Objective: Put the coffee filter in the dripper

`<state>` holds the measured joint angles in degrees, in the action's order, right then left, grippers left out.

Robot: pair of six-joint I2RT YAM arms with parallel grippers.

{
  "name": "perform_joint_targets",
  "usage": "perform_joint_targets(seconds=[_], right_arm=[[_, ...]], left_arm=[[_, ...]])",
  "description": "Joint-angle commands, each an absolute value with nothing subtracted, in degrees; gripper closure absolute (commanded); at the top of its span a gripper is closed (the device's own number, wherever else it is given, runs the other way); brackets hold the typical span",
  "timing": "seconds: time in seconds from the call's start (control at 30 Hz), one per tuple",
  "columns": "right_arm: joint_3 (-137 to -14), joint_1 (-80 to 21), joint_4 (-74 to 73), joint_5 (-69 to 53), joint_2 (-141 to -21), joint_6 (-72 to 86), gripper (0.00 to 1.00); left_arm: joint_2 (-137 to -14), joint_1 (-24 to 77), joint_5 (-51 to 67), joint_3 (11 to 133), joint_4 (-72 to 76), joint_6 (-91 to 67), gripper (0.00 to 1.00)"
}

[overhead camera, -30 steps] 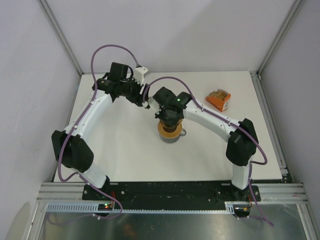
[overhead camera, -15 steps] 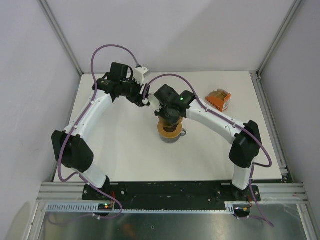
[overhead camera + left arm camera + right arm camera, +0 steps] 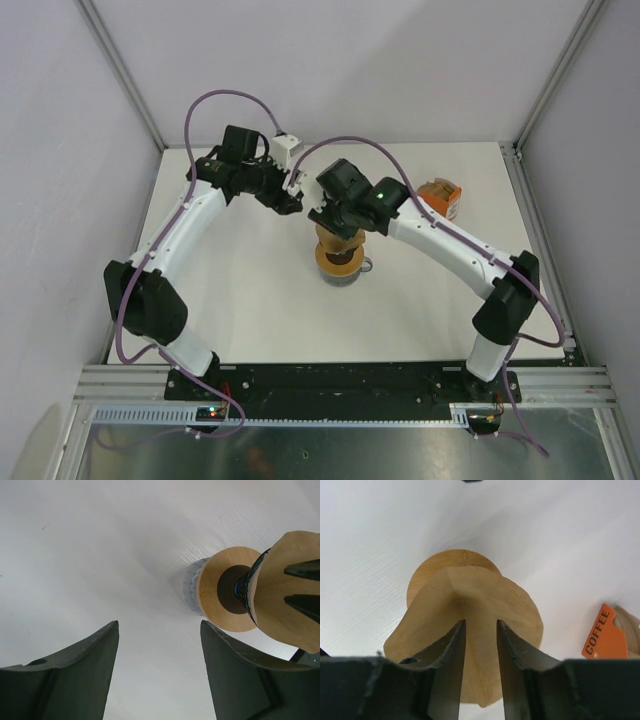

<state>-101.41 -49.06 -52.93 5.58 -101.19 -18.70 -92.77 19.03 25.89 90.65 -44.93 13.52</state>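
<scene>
I am holding my right pincer [image 3: 480, 626] directly over the coffee filter [image 3: 479, 597], its fingers parted by only a narrow gap and gripping nothing that I can see; the paper is showing through the gap below them. The filter is standing opened out into a cone, its rounded edge flaring wide. From my left wrist view it is sitting in the dripper [image 3: 244, 589], whose dark-blue rim is peeking out from under the paper. The dripper is resting on a wooden ring [image 3: 214, 582] on top of a grey mug [image 3: 189, 591], near the middle of the bench [image 3: 100, 540].

My left pincer [image 3: 159, 625] is hanging wide open and empty beside the stack, apart from it. The orange coffee filter box [image 3: 601, 636] is lying off to the right.

I am judging the main step to be done: the filter is in the dripper. Whether it is pressed fully down against the walls I cannot tell, since the paper is hiding the inside. What is left, I think, is lifting both pincers clear without dragging the paper out.
</scene>
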Motion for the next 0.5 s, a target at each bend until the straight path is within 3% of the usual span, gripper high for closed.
perform_joint_targets(seconds=[0.0,0.1,0.23,0.27,0.47], right_arm=[[-103.79,-48.42,-48.36,4.3,-94.94,-18.14,0.59],[-101.72,-45.91,-43.7,2.45,-91.43,-16.29,0.46],[-95.39,-39.65,-35.15,-1.34,-84.98,-12.12,0.1],[-93.05,-37.71,-33.35,-2.47,-83.1,-10.72,0.05],[-80.39,-23.36,-25.4,-6.38,-74.56,-3.63,0.01]], left_arm=[[-90.34,19.38,26.68,91.31,-44.75,13.79,0.29],[-90.0,18.88,26.24,91.43,-44.17,13.66,0.29],[-88.53,16.65,25.97,89.98,-40.94,12.27,0.28],[-88.04,16.06,25.56,88.85,-39.15,11.85,0.28],[-82.94,10.91,17.55,78.13,-23.2,7.82,0.25]])
